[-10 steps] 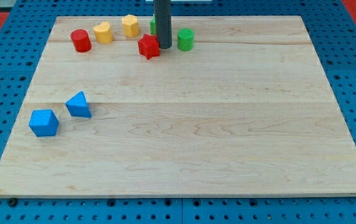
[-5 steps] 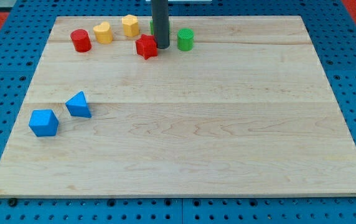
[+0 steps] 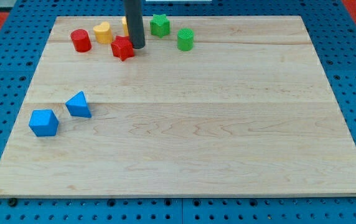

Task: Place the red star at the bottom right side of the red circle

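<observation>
My tip (image 3: pixel 137 46) sits tight against the view's right of the red star (image 3: pixel 122 48), and the top-left strip is crowded: red circle (image 3: pixel 80 40), yellow block (image 3: pixel 103 32) and another yellow block (image 3: pixel 125 23) half hidden behind my rod. A bare gap lies between circle and star just below the yellow block, while the green star (image 3: pixel 160 25) and green cylinder (image 3: pixel 185 39) hem the right. The blue cube (image 3: pixel 43 122) and blue wedge-like block (image 3: pixel 78 104) sit close together at lower left on the wooden board (image 3: pixel 228 137).

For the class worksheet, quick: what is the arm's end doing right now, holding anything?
My tip: a bare rod, no jaws, holding nothing; it sits against the view's right side of the red star.
</observation>
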